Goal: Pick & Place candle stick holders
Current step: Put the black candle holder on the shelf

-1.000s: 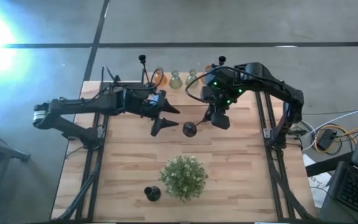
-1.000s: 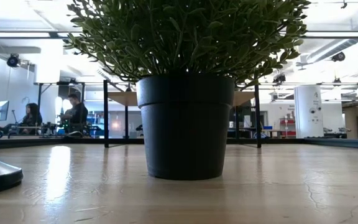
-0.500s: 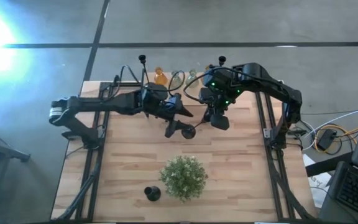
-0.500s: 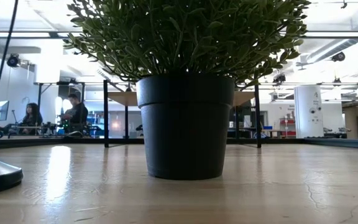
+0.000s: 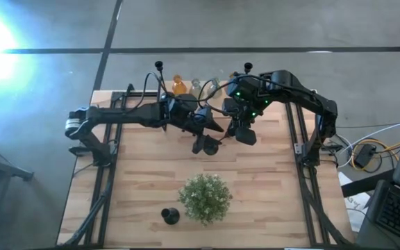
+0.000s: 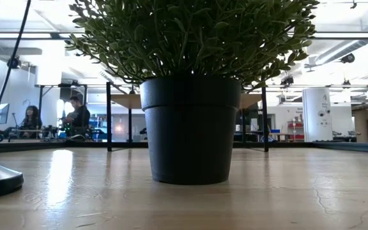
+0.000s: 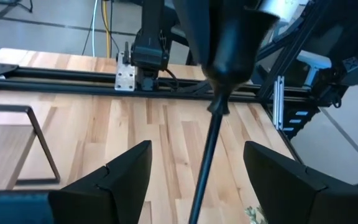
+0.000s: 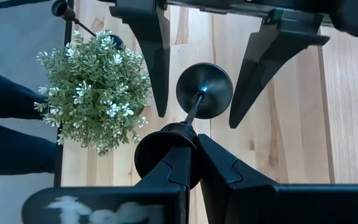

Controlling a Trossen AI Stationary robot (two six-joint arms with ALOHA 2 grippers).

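Candle stick holder (image 8: 204, 92) upright mid-table, right tool (image 8: 194, 155) clamping its cup — left tool (image 7: 194, 180) straddling stem

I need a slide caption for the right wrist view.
Right end effector shut on candle stick holder, left end effector open around its base.

Potted plant (image 5: 205, 197), glass vases (image 5: 179, 86)

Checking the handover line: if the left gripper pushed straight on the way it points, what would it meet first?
The candle stick holder held by the shut right gripper: its thin stem already stands between the left gripper's open fingers. Beyond it probably comes the right arm, though depth is hard to judge.
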